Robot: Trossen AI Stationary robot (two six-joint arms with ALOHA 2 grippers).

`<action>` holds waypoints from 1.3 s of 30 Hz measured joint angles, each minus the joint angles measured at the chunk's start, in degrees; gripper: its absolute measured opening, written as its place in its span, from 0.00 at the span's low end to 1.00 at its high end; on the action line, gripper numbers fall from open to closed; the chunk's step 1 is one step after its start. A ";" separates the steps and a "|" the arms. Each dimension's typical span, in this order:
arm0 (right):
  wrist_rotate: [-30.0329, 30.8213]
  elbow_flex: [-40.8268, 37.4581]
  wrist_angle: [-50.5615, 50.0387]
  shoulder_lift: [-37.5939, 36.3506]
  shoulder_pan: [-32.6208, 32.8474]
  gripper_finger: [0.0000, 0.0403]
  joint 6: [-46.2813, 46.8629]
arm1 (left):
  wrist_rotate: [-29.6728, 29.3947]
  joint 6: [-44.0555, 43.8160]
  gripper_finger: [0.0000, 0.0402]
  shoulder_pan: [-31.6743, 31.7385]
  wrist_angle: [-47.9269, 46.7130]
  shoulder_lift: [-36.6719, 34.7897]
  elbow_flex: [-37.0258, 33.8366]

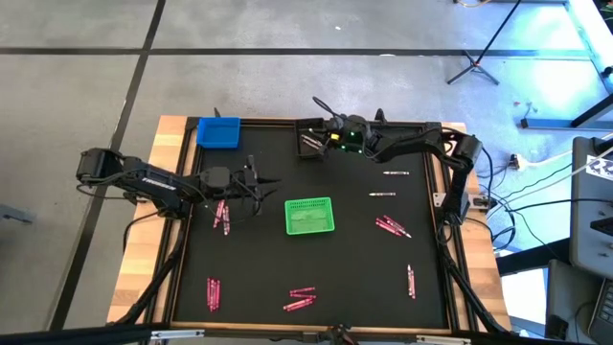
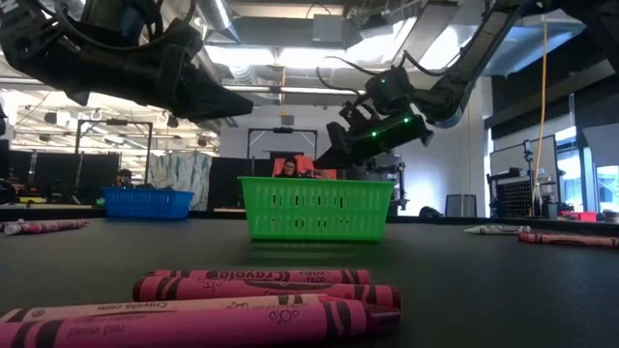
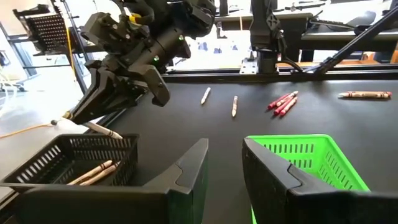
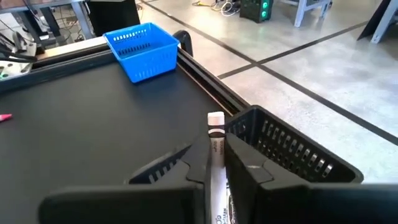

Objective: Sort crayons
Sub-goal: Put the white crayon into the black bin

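My right gripper [image 4: 216,163] is shut on a whitish crayon [image 4: 216,134] over the black bin [image 4: 292,149] at the table's far edge; it also shows in the high view [image 1: 310,143]. The black bin [image 3: 68,162] holds pale crayons [image 3: 93,172]. My left gripper [image 3: 224,168] is open and empty above the table, left of the green bin [image 1: 309,216], near some pink crayons [image 1: 220,213]. More pink crayons [image 1: 300,300] and pale ones [image 1: 396,172] lie flat, scattered over the black mat. The blue bin [image 1: 218,132] stands at the far left. My right gripper pinches the whitish crayon between its two fingers, which lie along it; the crayon's end [image 4: 216,119] sticks out past the fingertips. In the left wrist view the crayon [image 3: 93,128] is lifted clear, just above the black bin's rim.
A raised frame [image 1: 450,230] runs round the black mat. Pink crayons lie close to the low camera [image 2: 251,290]. Crayon groups lie at the right [image 1: 391,226] and near the front edge [image 1: 213,293]. Bare mat lies between the bins.
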 joint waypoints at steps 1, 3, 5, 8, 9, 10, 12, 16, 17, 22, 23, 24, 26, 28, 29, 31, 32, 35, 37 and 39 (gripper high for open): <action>-0.50 0.00 -0.24 0.00 0.00 0.14 -0.12 | 0.18 0.02 0.22 0.02 0.01 0.00 0.00; -0.64 0.00 -0.71 -0.14 0.00 0.20 -1.25 | 0.36 0.02 0.22 0.00 -0.01 0.00 0.00; -0.69 -0.02 -2.38 -1.15 0.00 0.25 -3.13 | 0.44 0.02 0.22 0.00 0.01 0.00 0.00; -0.39 -0.01 -7.94 -5.31 0.00 0.30 -4.96 | 0.62 -0.02 0.22 0.00 -0.01 0.00 0.00; -0.33 0.02 -10.72 -7.26 0.00 0.31 -5.64 | 0.68 -0.02 0.22 0.00 -0.05 0.00 0.00; -0.24 0.02 -14.23 -9.38 -0.01 0.32 -6.20 | 0.70 -0.02 0.22 -0.05 -0.12 0.00 0.00; -0.04 0.02 -22.15 -14.13 -0.04 0.32 -7.63 | 0.68 -0.02 0.22 -0.13 -0.36 0.00 0.00; 2.93 0.04 -40.52 -24.42 -0.02 0.32 -9.56 | 0.68 -0.02 0.22 -0.15 -0.41 0.00 0.00; 4.30 0.04 -45.27 -26.84 -0.02 0.32 -10.26 | 0.68 -0.03 0.22 -0.15 -0.45 0.00 0.00; 11.72 0.04 -66.02 -35.70 -0.02 0.33 -11.10 | 0.68 0.00 0.22 -0.15 -0.45 0.00 0.00; 13.06 0.03 -69.73 -36.77 -0.02 0.33 -11.07 | 0.68 0.00 0.22 -0.15 -0.45 0.00 0.00; 14.40 -0.06 -73.11 -37.48 -0.04 0.33 -11.03 | 0.68 0.00 0.22 -0.15 -0.45 0.00 0.00; 16.49 -0.78 -78.07 -38.26 -0.04 0.33 -10.99 | 0.68 0.00 0.22 -0.15 -0.45 0.00 0.00; 17.28 -1.83 -82.16 -38.26 -0.04 0.33 -11.16 | 0.68 -0.01 0.22 -0.15 -0.45 0.00 0.00; 17.29 -2.51 -83.17 -38.21 -0.12 0.33 -11.82 | 0.68 -0.02 0.22 -0.15 -0.45 0.00 0.00; 17.62 -3.98 -83.93 -38.00 -0.49 0.33 -13.80 | 0.68 -0.02 0.22 -0.15 -0.45 0.00 0.00; 17.66 -4.75 -83.85 -37.91 -0.53 0.33 -14.57 | 0.68 -0.02 0.22 -0.15 -0.45 0.00 0.00; 17.59 -6.98 -83.45 -37.37 -1.76 0.33 -16.66 | 0.68 -0.04 0.22 -0.15 -0.45 0.00 0.00; 17.23 -7.99 -83.32 -36.52 -3.22 0.33 -17.75 | 0.67 -0.06 0.22 -0.15 -0.44 0.00 0.02; 16.82 -8.85 -83.27 -35.10 -4.66 0.33 -18.20 | 0.67 -0.07 0.22 -0.15 -0.42 0.00 0.02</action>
